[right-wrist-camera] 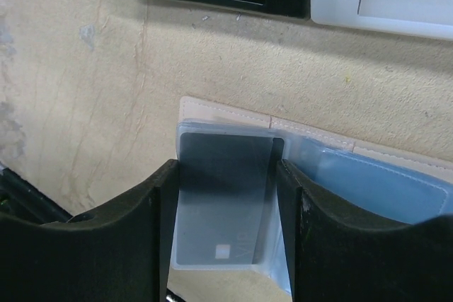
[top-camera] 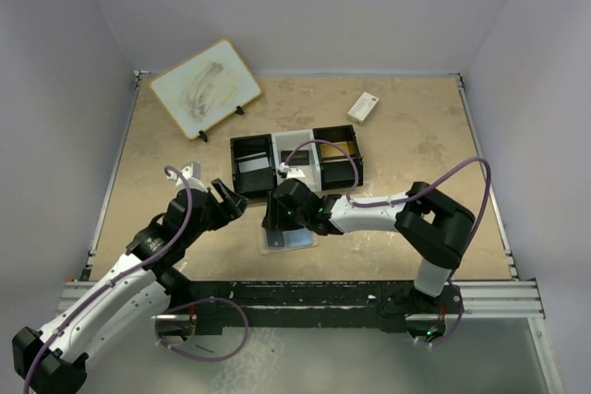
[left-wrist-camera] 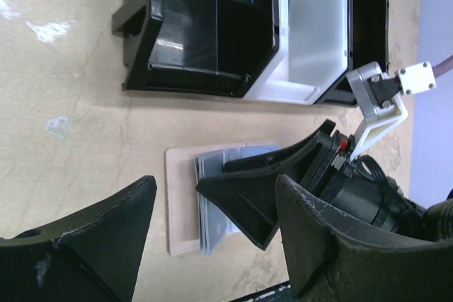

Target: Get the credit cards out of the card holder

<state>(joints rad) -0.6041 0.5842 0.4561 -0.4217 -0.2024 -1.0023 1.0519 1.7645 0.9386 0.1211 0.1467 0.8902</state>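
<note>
Right gripper (right-wrist-camera: 225,175) astride 1 hazy dark card (right-wrist-camera: 223,206) in card holder (right-wrist-camera: 212,109)

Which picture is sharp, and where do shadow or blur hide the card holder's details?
Top external view: even light, sharp, but the card holder is small and half covered. Left wrist view: its own fingers are dark and soft; the tray is clear. Right wrist view: shadow falls below the tray; the dark card looks hazy under a clear sleeve.

Nothing can be read for sure. The dark card (right-wrist-camera: 223,196), low in the middle, has a small white square and faint, blurry letters.
</note>
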